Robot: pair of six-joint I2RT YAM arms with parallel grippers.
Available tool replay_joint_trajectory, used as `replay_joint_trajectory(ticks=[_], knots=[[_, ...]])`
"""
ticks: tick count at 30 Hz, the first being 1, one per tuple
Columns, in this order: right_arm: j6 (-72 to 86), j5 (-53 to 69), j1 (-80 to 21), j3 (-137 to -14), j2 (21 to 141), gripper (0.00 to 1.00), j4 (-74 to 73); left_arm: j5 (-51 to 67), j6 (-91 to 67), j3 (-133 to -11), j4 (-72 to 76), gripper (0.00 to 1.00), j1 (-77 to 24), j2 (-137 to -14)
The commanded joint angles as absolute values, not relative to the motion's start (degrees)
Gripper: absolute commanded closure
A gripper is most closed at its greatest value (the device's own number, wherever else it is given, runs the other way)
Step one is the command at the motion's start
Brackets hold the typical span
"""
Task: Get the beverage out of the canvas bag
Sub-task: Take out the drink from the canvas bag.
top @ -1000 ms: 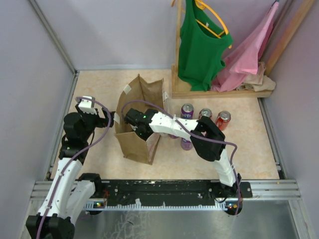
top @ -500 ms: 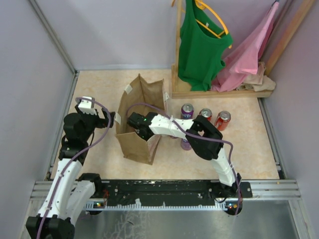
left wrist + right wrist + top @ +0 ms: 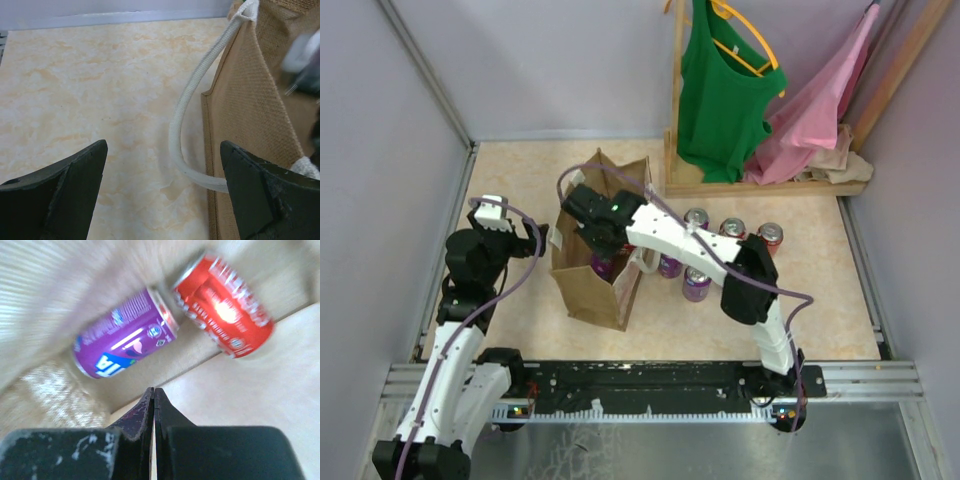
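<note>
Tall tan-brown canvas bag of woven fabric, upright on the bench, mouth open upward. Pale strap handle looping down its side. Inside, purple can and red can, both tipped over, close together, blurred.

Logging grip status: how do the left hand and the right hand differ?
The left hand stands wide open; the right hand is shut on nothing. The left hand sits beside the tall tan canvas bag, by its pale strap handle; the right hand is at the bag's open top, facing a purple can and a red can. Both are black; neither holds anything.
</note>
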State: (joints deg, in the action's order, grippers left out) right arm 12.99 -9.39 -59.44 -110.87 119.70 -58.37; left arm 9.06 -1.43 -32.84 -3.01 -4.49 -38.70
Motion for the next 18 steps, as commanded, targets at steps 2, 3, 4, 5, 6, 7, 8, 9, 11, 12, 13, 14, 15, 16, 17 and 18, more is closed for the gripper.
replay_joint_trajectory(ticks=[2, 3, 4, 5, 6, 7, 8, 9, 11, 12, 13, 14, 15, 16, 17, 18], knots=[[9.6, -11.6, -59.2, -122.6, 110.6, 0.94, -62.4, 7.2, -0.8, -33.1, -2.9, 0.00, -4.8, -37.8], [9.3, -11.5, -59.2, -123.2, 110.6, 0.90, -63.0, 7.1, -0.8, -33.1, -2.9, 0.00, -4.8, -37.8], [9.1, -11.4, -59.2, -123.4, 110.6, 0.85, -63.3, 7.0, -0.7, -33.2, -2.9, 0.00, -4.8, -37.8], [8.8, -11.1, -59.2, -123.5, 110.6, 0.77, -63.6, 7.0, -0.6, -33.3, -2.9, 0.00, -4.7, -37.7], [8.5, -10.7, -59.2, -123.4, 110.5, 0.65, -63.7, 7.0, -0.5, -33.3, -3.0, 0.00, -4.8, -37.7], [8.2, -10.3, -59.2, -123.2, 110.5, 0.48, -63.8, 7.0, -0.5, -33.4, -3.1, 0.00, -4.7, -37.7], [7.9, -9.7, -59.2, -122.9, 110.4, 0.34, -63.8, 7.0, -0.6, -33.4, -3.2, 0.00, -4.8, -37.6], [7.7, -8.7, -59.2, -122.6, 110.3, 0.20, -63.7, 7.0, -0.5, -33.5, -3.3, 0.00, -4.8, -37.5], [7.1, -6.3, -59.2, -121.5, 110.1, 0.02, -63.6, 6.8, -0.5, -33.4, -3.4, 0.00, -4.8, -37.4], [6.5, -4.3, -59.2, -120.9, 110.1, 0.01, -63.4, 6.8, -0.6, -33.4, -3.5, 0.00, -4.8, -37.3], [5.8, -2.3, -59.2, -120.0, 109.9, 0.01, -63.3, 6.8, -0.6, -33.4, -3.6, 0.00, -4.7, -37.1], [5.0, 0.0, -59.2, -119.0, 109.8, 0.01, -63.2, 6.8, -0.7, -33.4, -3.6, 0.00, -4.8, -37.0], [4.2, 2.5, -59.2, -117.9, 109.7, 0.01, -63.1, 6.6, -0.7, -33.4, -3.7, 0.00, -4.8, -36.9], [3.4, 5.0, -59.2, -116.7, 109.5, 0.01, -63.0, 6.6, -0.7, -33.3, -3.8, 0.00, -4.8, -36.7], [2.7, 7.4, -59.2, -115.5, 109.4, 0.01, -63.0, 6.6, -0.8, -33.3, -3.9, 0.00, -4.8, -36.5], [2.0, 9.2, -59.2, -114.2, 109.2, 0.01, -62.6, 6.6, -0.8, -33.3, -4.1, 0.00, -4.8, -36.3]])
